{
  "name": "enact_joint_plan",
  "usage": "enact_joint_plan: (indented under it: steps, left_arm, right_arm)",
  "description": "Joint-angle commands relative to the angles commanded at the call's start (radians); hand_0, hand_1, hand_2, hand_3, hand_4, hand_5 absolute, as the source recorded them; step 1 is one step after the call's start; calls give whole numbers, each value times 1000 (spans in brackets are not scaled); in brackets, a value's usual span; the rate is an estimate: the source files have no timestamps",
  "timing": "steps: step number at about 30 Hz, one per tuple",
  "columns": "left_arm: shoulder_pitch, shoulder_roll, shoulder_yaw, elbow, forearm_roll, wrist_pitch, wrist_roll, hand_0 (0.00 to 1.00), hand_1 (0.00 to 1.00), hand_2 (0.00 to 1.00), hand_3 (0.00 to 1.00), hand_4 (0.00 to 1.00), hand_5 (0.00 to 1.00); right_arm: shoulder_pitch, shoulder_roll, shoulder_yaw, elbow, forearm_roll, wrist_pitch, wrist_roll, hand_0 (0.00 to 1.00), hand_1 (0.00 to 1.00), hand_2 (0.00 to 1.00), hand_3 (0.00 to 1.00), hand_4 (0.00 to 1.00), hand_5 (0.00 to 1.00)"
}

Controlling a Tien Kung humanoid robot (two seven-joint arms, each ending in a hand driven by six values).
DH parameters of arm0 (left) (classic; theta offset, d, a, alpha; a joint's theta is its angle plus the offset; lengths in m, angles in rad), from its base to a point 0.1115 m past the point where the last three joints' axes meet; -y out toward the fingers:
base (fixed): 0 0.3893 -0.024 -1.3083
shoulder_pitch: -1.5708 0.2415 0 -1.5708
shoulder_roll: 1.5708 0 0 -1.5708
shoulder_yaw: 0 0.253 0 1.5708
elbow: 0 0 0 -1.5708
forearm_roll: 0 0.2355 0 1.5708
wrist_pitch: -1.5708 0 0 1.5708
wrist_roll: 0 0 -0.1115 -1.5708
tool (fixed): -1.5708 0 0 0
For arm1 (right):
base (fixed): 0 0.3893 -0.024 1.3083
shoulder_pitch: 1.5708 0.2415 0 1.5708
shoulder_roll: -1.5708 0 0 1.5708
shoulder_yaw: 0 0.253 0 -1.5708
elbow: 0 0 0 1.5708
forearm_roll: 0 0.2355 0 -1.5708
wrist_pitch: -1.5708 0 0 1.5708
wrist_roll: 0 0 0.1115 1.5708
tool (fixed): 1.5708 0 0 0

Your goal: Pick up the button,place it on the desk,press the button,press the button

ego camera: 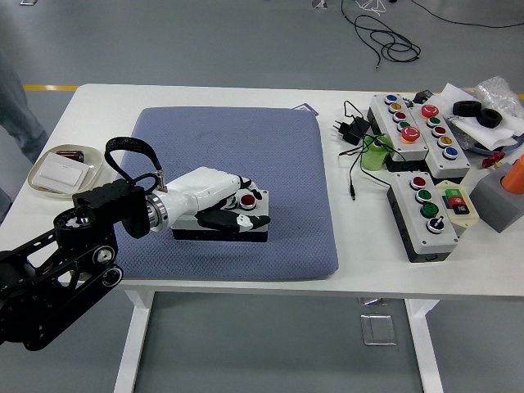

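Observation:
A small grey button box (261, 214) with a black base lies on the blue mat (246, 147), near the mat's front left. My left hand (238, 210), white with black fingers, lies flat over most of the box's top. Its fingers (246, 190) stretch across the buttons, and the thumb runs along the box's front edge. The red button (247, 200) at the right end and part of the green button beside it show between the fingers; the other button is hidden under the hand. The box rests on the mat and is not lifted. My right hand is out of view.
Several larger button boxes (407, 123) (426, 214) crowd the table's right side, with a black power adapter and cable (348, 131), a grey block (495, 201) and an orange object (514, 173). A white dish (61, 168) sits at the left edge. A person's leg (16, 98) shows at the top left.

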Motion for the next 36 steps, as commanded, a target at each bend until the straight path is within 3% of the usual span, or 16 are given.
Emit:
enact_joint_plan:
  steps: [12,25,36]
  left_arm:
    - [0,-11,-1,51,37,-22,24,29,2,55,783,769,998]
    - [13,8,15,63,46,-89,49,31,2,60,786,770,998]
    - [21,13,-62,-25,61,58,23,32,2,60,793,772,998]
  right_arm:
    - [3,0,-2,0,2,-1,1,631,494,620,562,300,226]
    - [2,0,-5,0,6,0,0,631,495,619,563,300,226]
    - [2,0,-7,0,9,0,1,631,494,619,563,301,226]
